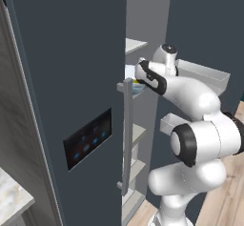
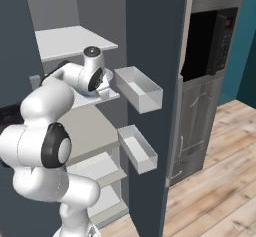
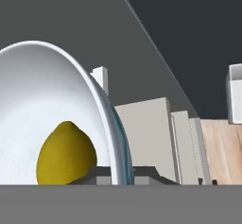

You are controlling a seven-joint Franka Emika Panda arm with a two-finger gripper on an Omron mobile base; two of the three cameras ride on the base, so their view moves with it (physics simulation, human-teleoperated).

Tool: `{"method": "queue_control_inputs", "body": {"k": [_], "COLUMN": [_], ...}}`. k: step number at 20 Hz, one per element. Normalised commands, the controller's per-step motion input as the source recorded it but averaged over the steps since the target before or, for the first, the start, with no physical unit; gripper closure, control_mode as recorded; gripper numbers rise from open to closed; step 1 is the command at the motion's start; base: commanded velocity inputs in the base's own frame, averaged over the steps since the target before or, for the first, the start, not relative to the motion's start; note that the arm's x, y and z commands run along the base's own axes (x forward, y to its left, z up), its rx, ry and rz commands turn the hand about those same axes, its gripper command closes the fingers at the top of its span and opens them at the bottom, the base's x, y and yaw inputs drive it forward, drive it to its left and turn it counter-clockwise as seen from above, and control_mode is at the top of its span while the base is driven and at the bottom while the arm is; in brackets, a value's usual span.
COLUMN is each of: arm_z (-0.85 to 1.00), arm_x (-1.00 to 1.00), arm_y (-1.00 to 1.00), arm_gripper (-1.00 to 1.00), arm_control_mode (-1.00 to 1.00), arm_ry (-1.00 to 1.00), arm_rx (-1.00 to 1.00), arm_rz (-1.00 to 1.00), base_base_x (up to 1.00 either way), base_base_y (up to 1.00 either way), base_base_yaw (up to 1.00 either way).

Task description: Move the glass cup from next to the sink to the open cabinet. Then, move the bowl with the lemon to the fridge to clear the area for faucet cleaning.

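Bowl (image 3: 42, 109) rim pinched inside fridge (image 1: 62, 77)

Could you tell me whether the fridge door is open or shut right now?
Open: the fridge door stands swung out, its white bins and inner shelves exposed.

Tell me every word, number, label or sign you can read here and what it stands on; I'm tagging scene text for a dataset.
No readable text in any view.
Touchscreen panel on the fridge door: a few glowing blue marks, too small and blurred to read.
Microwave beside the fridge: small red marks on its control strip, unreadable.
Bowl, lemon and door bins: plain, no markings.
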Motion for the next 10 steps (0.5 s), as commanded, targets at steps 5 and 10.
{"method": "queue_control_inputs", "body": {"k": [5,10], "arm_z": [-0.13,-0.13], "arm_x": [0.43,0.44], "arm_y": [0.3,0.33], "arm_gripper": [1.0,1.0], "arm_control_mode": [-1.0,-1.0], "arm_ry": [0.0,0.0], "arm_rx": [0.0,0.0], "arm_rz": [0.0,0.0], "base_base_x": [0.0,0.0], "base_base_y": [0.0,0.0], "base_base_yaw": [0.0,0.0]}}
